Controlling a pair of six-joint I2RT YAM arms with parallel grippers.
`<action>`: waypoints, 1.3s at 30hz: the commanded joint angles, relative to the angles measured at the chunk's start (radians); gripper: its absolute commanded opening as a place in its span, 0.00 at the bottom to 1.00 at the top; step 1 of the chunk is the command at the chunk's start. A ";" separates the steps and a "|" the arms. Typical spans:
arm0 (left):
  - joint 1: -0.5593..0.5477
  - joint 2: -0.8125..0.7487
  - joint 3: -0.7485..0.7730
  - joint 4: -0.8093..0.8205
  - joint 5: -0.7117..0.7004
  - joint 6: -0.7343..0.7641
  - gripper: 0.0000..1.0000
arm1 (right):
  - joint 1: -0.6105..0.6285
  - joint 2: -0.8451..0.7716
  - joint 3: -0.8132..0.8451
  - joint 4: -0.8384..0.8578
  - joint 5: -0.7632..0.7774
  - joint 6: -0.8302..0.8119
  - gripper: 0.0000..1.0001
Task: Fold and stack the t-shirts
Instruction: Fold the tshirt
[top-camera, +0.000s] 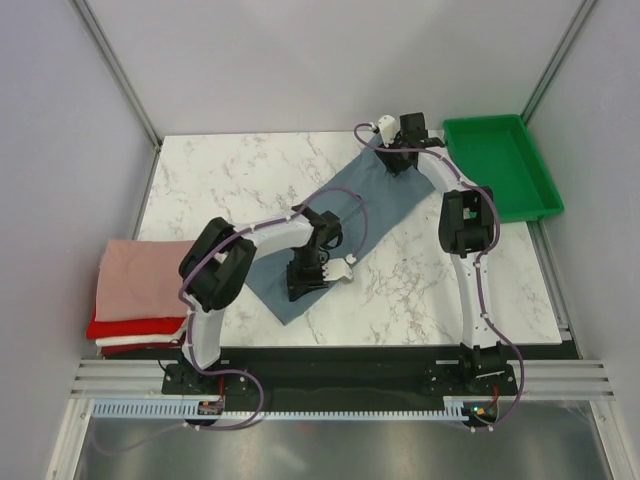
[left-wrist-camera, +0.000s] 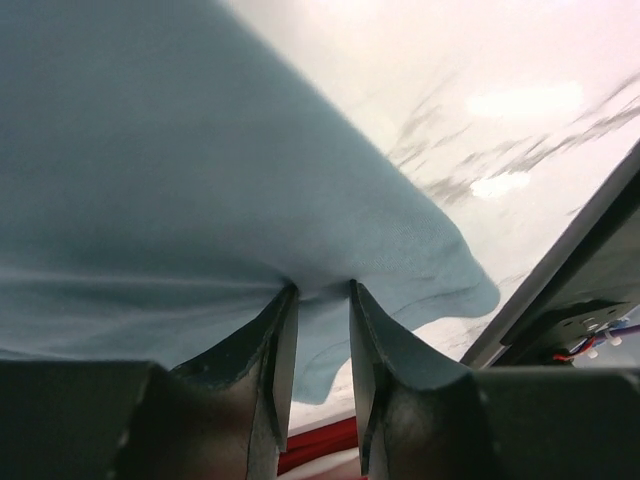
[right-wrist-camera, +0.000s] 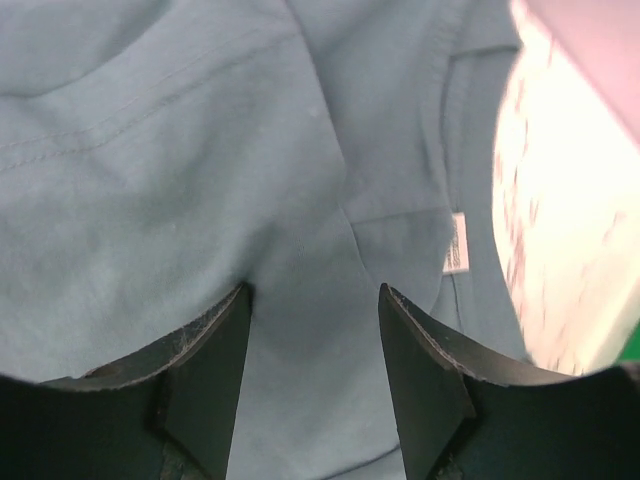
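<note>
I see the slate blue-grey shirt (top-camera: 375, 200) lying in a long diagonal band across the marble table (top-camera: 230, 180), from near the left arm out to the far right by the green tray (top-camera: 497, 165). It looks smooth and narrow. The folded pink shirt (top-camera: 140, 275) tops a stack at the table's left edge, over the red shirt (top-camera: 130, 327) and the white shirt (top-camera: 125, 345).

Only the wrist views show the grips. The left gripper (left-wrist-camera: 320, 300), at the shirt's near end, has its jaws almost together with a bunch of blue cloth pinched between them. The right gripper (right-wrist-camera: 312, 300), at the far end, has its jaws spread wide, the cloth flat between them. That view also shows a small white label (right-wrist-camera: 456, 243).
</note>
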 joint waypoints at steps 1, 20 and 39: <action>-0.127 0.092 0.049 0.065 0.076 -0.065 0.34 | 0.048 0.132 0.120 0.005 0.014 0.013 0.63; -0.162 -0.129 0.140 -0.012 0.051 -0.165 0.40 | 0.050 -0.383 -0.234 0.209 0.025 0.134 0.68; -0.174 0.046 0.011 0.242 0.178 -0.228 0.36 | 0.034 -0.338 -0.475 0.123 0.020 0.117 0.65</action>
